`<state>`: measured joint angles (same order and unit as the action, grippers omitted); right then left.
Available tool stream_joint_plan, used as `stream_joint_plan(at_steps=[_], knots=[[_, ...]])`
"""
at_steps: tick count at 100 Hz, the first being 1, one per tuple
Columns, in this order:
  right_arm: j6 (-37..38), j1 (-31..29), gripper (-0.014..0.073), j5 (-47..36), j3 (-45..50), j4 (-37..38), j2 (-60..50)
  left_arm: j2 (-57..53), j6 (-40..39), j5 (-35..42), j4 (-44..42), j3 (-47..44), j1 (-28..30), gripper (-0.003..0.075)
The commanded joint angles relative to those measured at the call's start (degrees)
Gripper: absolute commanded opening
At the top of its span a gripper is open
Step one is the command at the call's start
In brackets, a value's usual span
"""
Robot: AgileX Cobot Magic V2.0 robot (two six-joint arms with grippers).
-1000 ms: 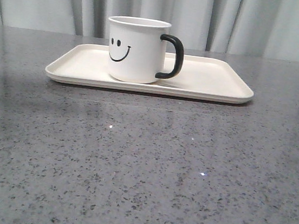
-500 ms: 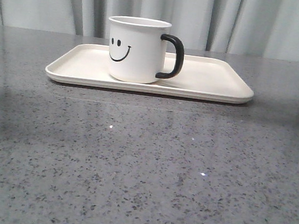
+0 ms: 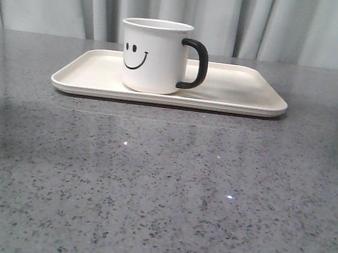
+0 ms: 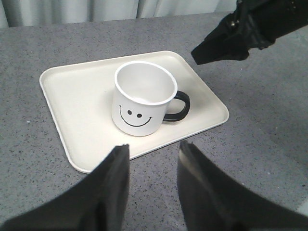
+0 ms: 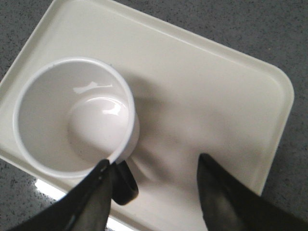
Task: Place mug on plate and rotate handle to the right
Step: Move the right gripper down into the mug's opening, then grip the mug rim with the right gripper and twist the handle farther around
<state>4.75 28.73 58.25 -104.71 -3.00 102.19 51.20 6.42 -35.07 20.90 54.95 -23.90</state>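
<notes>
Two tools hang open and empty: the left tool (image 4: pixel 151 154) back over the counter (image 3: pixel 161 187), the mug (image 3: pixel 154 55) upright on the plate's (image 3: pixel 241 92) left half, handle (image 3: pixel 195 65) pointing right, the right tool (image 5: pixel 151 168) above it.

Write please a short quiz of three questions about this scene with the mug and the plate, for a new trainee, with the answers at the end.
1. True or false: the mug stands upright on the plate.
2. In the front view, the handle points to which side? A) left B) right C) toward the camera
3. Fill in: the right gripper hangs open above the plate, holding ____.

Key:
1. True. It stands on the plate's left half.
2. B. The smiley face sits on the opposite side.
3. Nothing. Its fingers are apart, and the left gripper is open too, away from the mug.
</notes>
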Motion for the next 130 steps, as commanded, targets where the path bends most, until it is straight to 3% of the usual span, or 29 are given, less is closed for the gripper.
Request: stream_joint_plan(at_steps=[1,28,85,99,124,130], knots=[[-0.62,0.03,0.0412,-0.84,-5.32,-1.78,0.05,-0.56,-0.32,3.6,1.57,1.52,-0.35,0.0239],[-0.62,0.72,0.0412,1.56,-11.63,-4.21,6.41,-0.56,-0.32,3.6,1.57,1.52,-0.35,0.0239],[-0.56,1.12,0.0409,-0.79,-12.16,-3.72,12.16,-0.56,-0.32,3.71,1.57,1.52,-0.35,0.0239],[-0.01,1.06,0.0302,-0.84,-12.16,-3.72,12.27,-0.56,-0.32,3.95,1.57,1.52,-0.35,0.0239],[2.02,1.01,-0.0034,-0.95,-12.16,-3.71,12.27,-0.56,-0.32,3.95,1.57,1.52,-0.35,0.0239],[2.15,1.01,-0.0072,-0.95,-12.16,-3.71,12.27,-0.56,-0.32,3.95,1.57,1.52,-0.35,0.0239]])
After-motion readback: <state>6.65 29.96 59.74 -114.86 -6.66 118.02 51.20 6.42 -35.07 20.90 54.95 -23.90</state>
